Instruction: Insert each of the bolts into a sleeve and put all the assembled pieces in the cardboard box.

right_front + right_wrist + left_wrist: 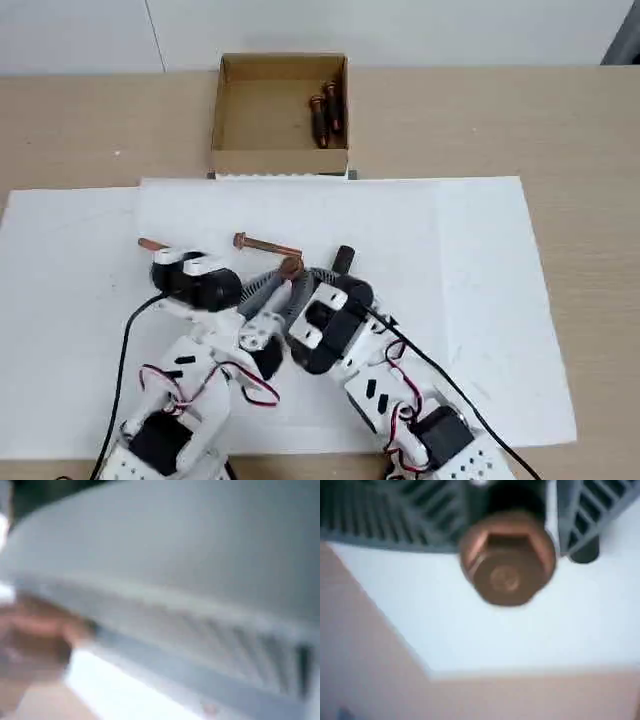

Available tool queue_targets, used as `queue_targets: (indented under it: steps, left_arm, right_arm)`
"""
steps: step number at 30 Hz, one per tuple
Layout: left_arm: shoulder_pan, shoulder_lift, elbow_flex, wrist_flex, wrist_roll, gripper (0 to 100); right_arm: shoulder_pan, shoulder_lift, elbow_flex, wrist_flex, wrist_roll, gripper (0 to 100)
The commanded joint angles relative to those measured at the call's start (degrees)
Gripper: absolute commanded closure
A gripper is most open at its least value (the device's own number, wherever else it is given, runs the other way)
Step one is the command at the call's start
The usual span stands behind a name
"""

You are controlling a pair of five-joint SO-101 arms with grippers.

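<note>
No legible text or markings

Heavy blur. Grey ribbed plastic bar (210, 630) runs across the frame; coppery-brown smear at one end, prob. a bolt (35, 635). White paper (125, 695) and tan table (30, 707) behind.

place: robotics lab bench | worktop: plain light wood worktop (60, 130) | cover: white paper sheets (480, 260) laid as a work mat | rig: two small robot arms (200, 380) with exposed red-and-white wiring (400, 370) | props: open cardboard box (280, 160) | backdrop: bare white wall (400, 30)
</note>
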Motion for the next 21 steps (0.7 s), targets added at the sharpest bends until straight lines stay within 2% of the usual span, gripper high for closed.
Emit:
queue_targets:
  steps: [1,11,14,16,19,20,21]
  left_arm:
    - [-2.0,-0.1,-1.2,1.2,-2.9,78]
    - [-7.5,0.2,-12.1,1.3,-5.1,79]
    - [-9.4,0.2,-15.5,3.9,-6.9,79]
    - [-10.9,0.2,-17.7,6.0,-7.4,84]
    - [-13.8,0.1,-20.2,9.6,-7.9,97]
    - [-14.7,0.1,-20.4,10.8,-9.0,100]
    - [-15.6,0.0,-20.4,12.5,-10.4,98]
  right_arm:
    - [-0.3,-0.9,-2.2,-2.4,0.5,99.6]
    - [-0.3,-0.9,-2.0,-2.2,0.5,99.6]
    - [0.9,-0.9,-2.1,-2.2,0.5,99.6]
    - [2.9,-0.9,-1.8,-2.2,0.4,99.6]
    - [7.2,-0.5,-0.9,-2.0,0.1,99.6]
    - [8.9,-0.6,-0.3,-2.0,-0.3,99.6]
    - [10.8,-0.5,0.1,-2.0,-1.4,99.6]
